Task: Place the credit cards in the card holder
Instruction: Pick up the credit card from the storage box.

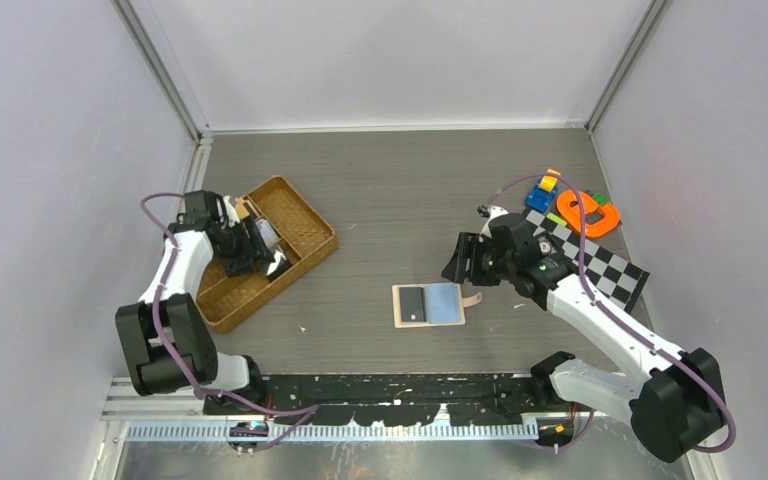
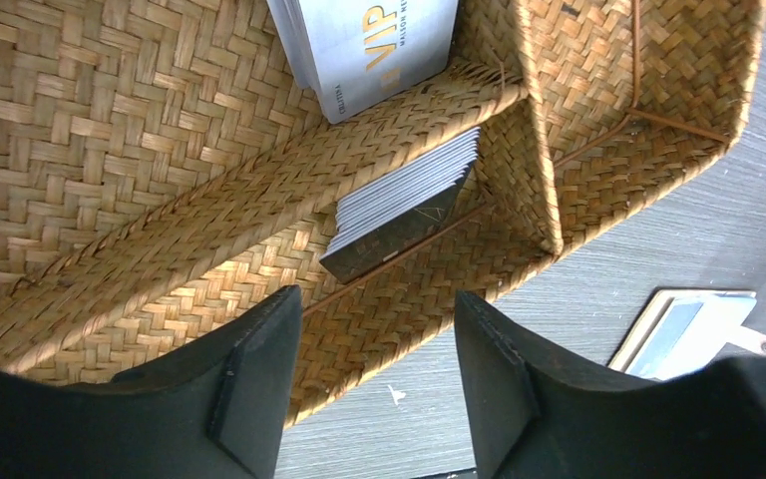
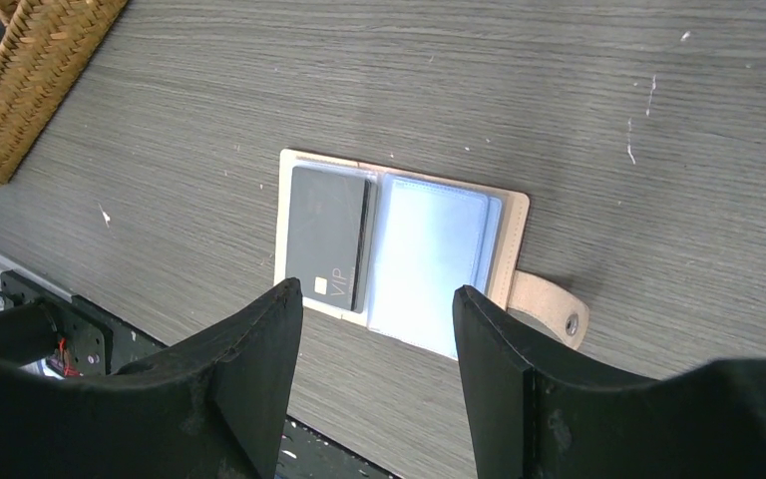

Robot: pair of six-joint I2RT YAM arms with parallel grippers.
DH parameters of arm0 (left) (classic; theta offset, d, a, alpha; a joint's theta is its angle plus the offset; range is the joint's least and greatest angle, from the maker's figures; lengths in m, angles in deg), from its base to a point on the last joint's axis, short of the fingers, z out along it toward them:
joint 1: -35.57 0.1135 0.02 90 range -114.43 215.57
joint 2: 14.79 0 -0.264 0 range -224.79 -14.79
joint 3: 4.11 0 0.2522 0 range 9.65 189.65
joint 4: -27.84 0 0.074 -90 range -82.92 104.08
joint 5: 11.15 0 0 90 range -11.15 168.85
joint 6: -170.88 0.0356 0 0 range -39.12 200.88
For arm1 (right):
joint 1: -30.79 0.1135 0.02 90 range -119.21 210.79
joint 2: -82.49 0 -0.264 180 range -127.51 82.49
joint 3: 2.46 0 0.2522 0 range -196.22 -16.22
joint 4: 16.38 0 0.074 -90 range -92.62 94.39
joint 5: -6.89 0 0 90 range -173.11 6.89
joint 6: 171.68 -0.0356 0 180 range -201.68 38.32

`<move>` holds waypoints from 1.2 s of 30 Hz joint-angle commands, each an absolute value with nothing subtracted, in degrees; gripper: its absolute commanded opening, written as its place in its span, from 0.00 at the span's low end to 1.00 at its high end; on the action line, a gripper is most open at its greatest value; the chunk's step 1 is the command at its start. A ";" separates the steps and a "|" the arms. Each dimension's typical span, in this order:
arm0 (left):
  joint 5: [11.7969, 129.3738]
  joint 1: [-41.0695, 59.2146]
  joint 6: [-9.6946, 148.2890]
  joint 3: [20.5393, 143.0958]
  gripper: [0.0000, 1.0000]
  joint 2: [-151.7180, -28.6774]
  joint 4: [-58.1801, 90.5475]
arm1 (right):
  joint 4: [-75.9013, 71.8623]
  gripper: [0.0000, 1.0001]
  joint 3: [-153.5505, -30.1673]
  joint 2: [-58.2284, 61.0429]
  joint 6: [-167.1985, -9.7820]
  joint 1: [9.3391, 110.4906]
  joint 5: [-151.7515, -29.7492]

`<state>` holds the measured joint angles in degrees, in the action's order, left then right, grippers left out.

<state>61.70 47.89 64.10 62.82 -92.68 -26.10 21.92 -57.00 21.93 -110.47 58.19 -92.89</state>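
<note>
Overhead view: the left gripper hangs low inside the wicker tray at the left of the table, evidently placed there to pick from what is stored in it. The card holder lies opened flat near the table's middle, well apart from the tray, with its pockets facing up so that a card can be slid in. The right gripper hovers just beside the holder's far right corner without touching it, and is judged to be standing by to steady the holder. A checkered board and coloured toys lie at the far right, uninvolved. Left wrist view: the jaws stand apart with nothing between them. Beyond the fingertips, a stack of grey credit cards rests tilted in a narrow compartment between the woven divider and the tray's outer wall. Further silver cards, the top one marked VIP, lie in the neighbouring compartment. The tilted stack shows its edges to the gripper, which should suit a pinch. Right wrist view: the jaws likewise stand apart and empty, aimed at the holder. A dark card marked VIP sits in the left pocket. The right pocket shows pale blue, and whether it holds a card cannot be told. The snap tab lies unfastened on the table. Assessment: one card is seated and the next is not yet picked.
</note>
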 commanded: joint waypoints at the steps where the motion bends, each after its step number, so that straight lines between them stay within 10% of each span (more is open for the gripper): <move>1: 59.60 48.76 63.93 65.43 0.57 -95.61 -25.21 | 20.78 0.62 -56.70 23.75 -109.98 57.68 -93.79; 36: 62.21 50.11 66.87 67.64 0.24 -101.92 -26.00 | 19.34 0.61 -54.08 25.90 -110.54 56.63 -95.80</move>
